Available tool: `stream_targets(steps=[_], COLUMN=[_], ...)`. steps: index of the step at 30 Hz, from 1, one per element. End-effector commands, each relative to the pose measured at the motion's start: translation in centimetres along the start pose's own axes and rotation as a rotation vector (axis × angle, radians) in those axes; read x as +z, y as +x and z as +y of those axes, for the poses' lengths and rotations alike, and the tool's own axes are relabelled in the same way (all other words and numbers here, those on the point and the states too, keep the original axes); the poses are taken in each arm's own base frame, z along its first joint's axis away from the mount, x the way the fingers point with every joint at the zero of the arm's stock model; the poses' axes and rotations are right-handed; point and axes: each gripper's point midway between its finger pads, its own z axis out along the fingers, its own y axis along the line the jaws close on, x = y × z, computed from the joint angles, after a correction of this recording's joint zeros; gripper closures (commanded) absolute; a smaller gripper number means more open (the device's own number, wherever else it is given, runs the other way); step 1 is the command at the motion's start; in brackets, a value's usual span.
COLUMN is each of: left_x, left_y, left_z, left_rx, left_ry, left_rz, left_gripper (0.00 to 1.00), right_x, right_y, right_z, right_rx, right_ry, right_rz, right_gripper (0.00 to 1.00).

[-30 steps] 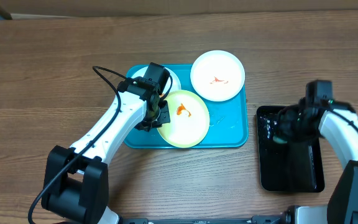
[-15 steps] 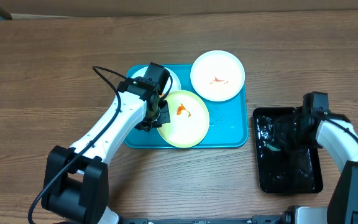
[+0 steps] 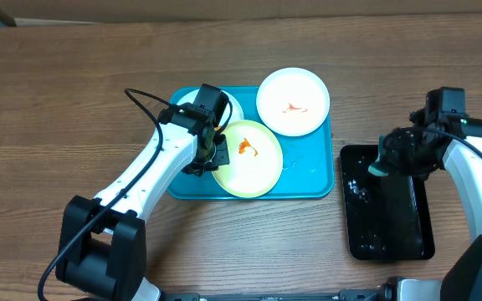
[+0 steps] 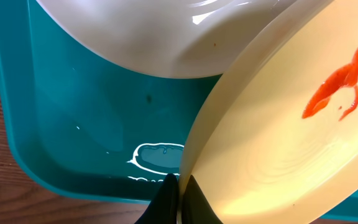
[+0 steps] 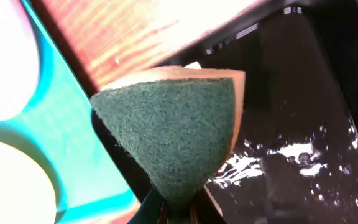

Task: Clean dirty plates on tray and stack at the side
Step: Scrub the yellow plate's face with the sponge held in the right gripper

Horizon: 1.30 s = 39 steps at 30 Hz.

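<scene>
Where the left gripper (image 4: pixel 178 196) pinches the rim of the pale yellow-green plate (image 3: pixel 245 159), that round plate is held above the tray (image 3: pixel 308 180), smear up; the tray's long axis runs left-right. Right of the tray, the right gripper (image 5: pixel 176 211) clamps a folded, rough green sponge (image 5: pixel 179 134) over a glossy black tray (image 3: pixel 389 226). A second plate (image 3: pixel 231 104), white, is mostly hidden under the left arm (image 3: pixel 153 167)

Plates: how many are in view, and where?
3, all on or above the turquoise tray: white plate at its far-right corner, yellow-green plate held above mid-tray, second white plate partly hidden at far left.
</scene>
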Motion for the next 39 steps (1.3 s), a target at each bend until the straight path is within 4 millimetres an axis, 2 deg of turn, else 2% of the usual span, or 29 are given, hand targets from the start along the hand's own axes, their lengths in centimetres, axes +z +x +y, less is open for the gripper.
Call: stream_targets(steps=[1,7,13,16,21,32,35,39], left_x=[0.0,0.0,-0.3,-0.4,-0.6,-0.7,-0.6,-0.4], left_y=[-0.1,0.1,0.9,1.2,1.7,2.6,2.7,2.6], left_z=[0.1,-0.8,-3.4,-3.8,-4.6,-6.5,-6.5,-5.7], left_rx=[0.014,0.035,0.085,0.085,0.091,0.143,0.142,0.109], left_ry=[-0.008,0.043,0.19,0.214,0.254,0.266,0.254,0.212], left_rz=[-0.009,0.006,0.057,0.072,0.095,0.086,0.083,0.077], left_gripper=[0.96,0.96,0.96,0.96,0.96,0.96,0.96,0.96], right_x=[-0.7,-1.9,-1.3,-0.5,1.7,7.2,8.6,9.9], right_y=[0.2,3.1,7.0,8.0,9.7,12.8,12.5,10.9], right_z=[2.0,9.7,16.0,18.2,20.5,22.1,21.0,18.4], right_rx=[-0.104,-0.336,-0.58,-0.594,-0.603,-0.651,-0.609,-0.504], right_ry=[-0.097,-0.459,-0.536,-0.514,-0.483,-0.432,-0.355,-0.194], right_rz=[0.005,0.079,0.089,0.073,0.086,0.18,0.18,0.141], right_gripper=[0.96,0.96,0.96,0.96,0.96,0.96,0.96,0.96])
